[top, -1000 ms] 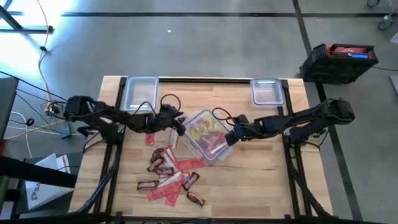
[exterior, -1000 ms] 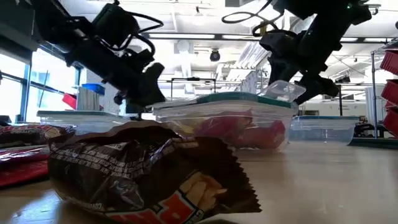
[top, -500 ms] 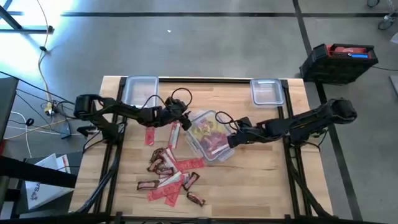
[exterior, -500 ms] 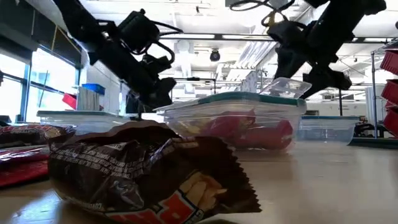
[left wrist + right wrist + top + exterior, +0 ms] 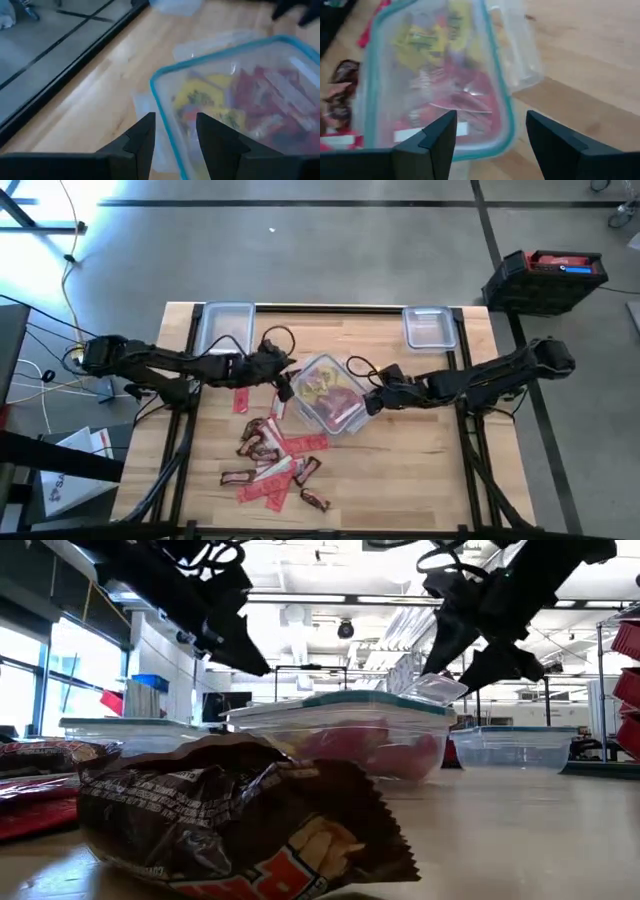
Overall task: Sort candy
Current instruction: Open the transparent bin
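A clear lidded container (image 5: 330, 393) with a teal rim stands mid-table, with yellow and red candy (image 5: 250, 100) inside. More candy, red packets and brown bars (image 5: 272, 455), lies loose on the wood nearer the front; one brown bar (image 5: 230, 820) fills the low view. My left gripper (image 5: 175, 145) is open at the container's left corner and raised above it in the low view (image 5: 235, 640). My right gripper (image 5: 490, 140) is open at the container's right side, over its rim, close to the lid's upturned tab (image 5: 440, 688). My right gripper stands wide open over the container's right rim (image 5: 502, 107), pointing toward the table's left. Whether a finger touches the lid or its tab, I cannot tell. The container rests flat on the table.
Two empty clear containers stand at the far edge, one at the left (image 5: 225, 328) and one at the right (image 5: 430, 327). Two red packets lie left of the lidded container. Bare wood stretches over the table's right half.
My left gripper has risen from the container's left corner and drawn back a little toward the table's left. The lidded container has slid slightly toward the far left, and my right gripper has followed it.
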`<action>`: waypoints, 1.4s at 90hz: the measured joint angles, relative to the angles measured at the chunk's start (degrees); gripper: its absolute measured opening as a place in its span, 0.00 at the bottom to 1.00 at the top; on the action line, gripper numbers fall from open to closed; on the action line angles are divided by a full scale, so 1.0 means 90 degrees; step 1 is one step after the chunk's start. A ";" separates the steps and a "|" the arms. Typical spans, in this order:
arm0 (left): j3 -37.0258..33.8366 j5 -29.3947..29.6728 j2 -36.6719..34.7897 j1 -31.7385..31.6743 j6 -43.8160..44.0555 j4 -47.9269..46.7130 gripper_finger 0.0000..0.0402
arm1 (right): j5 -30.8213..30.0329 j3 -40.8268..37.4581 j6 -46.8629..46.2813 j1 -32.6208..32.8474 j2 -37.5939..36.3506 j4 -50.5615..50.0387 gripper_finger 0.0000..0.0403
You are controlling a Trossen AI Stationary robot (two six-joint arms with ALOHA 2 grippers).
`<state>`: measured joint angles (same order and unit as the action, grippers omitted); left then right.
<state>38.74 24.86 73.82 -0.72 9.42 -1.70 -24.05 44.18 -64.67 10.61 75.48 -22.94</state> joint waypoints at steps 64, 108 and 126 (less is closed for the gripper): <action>0.0021 -0.0320 0.0697 0.0365 0.0813 -0.0964 0.31 | 0.0473 0.0015 0.2050 -0.0533 0.1853 0.3196 0.52; -0.0017 0.0326 0.0438 0.0065 0.0510 -0.1303 0.31 | 0.0291 -0.0002 0.2504 -0.0120 0.1432 0.3293 0.52; -0.0040 -0.1126 0.0318 0.0346 0.0407 -0.1021 0.31 | 0.0059 -0.0002 0.2733 -0.0178 0.1614 0.3018 0.52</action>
<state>38.38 14.72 76.69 2.39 13.08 -10.89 -23.52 44.16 -40.07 9.00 90.01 4.23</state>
